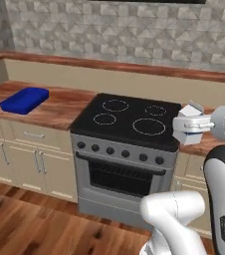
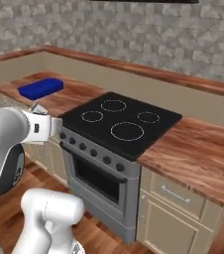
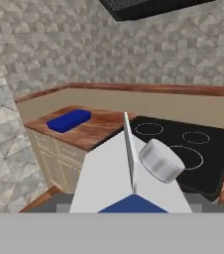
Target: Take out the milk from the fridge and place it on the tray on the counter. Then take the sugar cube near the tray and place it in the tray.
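- the gripper (image 1: 184,125) is clamping the milk (image 1: 190,123); in the left base view the white carton is sitting between the fingers at the end of the arm, in the air by the right edge of the stove (image 1: 129,119).
- in the hand view the milk (image 3: 126,176) is lying right in front of the camera, its gable ridge pointing away, a silver cap on one slope and a blue patch at the bottom, so the carton is plainly held and not resting on anything.
- judging from this, the first half is partly done: the milk is out of the fridge and is being carried, but it is not yet on the tray.
- the tray (image 1: 24,100) is sitting on the counter (image 1: 59,107) to the left of the stove, well apart from the carton; in the right base view the tray (image 2: 40,88) is lying beyond the hand, near the back wall corner.
- the tray looks bare of anything in these views.
- the sugar cube is too small to make out in any view, so the robot is probably still to find it near the tray; that second half is all left to do.
- between carton and tray is lying the black stovetop with its four rings; nothing is standing on it, so the way across looks free.
- the counter is also running on right of the stove (image 2: 121,124), with drawers below.
- the likely risk is setting the carton on the rim so that it tips.
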Available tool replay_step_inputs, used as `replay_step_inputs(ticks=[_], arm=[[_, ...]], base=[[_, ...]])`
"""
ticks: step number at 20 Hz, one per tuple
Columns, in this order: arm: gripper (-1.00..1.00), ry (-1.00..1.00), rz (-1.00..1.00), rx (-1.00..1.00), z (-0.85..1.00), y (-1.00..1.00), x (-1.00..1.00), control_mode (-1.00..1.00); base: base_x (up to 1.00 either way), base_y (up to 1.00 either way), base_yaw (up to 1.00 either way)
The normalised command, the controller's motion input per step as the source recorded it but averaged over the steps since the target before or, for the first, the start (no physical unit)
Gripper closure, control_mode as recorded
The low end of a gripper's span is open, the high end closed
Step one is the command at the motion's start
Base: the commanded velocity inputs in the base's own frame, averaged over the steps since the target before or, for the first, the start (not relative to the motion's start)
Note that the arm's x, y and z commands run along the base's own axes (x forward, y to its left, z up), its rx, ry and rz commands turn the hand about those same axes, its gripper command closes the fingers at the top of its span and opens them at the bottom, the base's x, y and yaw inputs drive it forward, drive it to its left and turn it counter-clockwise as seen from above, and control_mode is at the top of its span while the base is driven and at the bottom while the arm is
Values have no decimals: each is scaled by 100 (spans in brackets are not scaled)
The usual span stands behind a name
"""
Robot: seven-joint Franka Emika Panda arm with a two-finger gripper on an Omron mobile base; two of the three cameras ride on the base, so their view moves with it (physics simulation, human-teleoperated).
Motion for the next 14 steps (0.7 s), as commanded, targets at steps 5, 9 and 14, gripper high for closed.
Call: replay_step_inputs(ticks=[5,9,14], arm=[[100,0,0,0,0,0,0,100],[100,0,0,0,0,0,0,100],[100,0,0,0,0,0,0,100]], base=[[49,100,-42],[17,100,-25],[10,100,-33]])
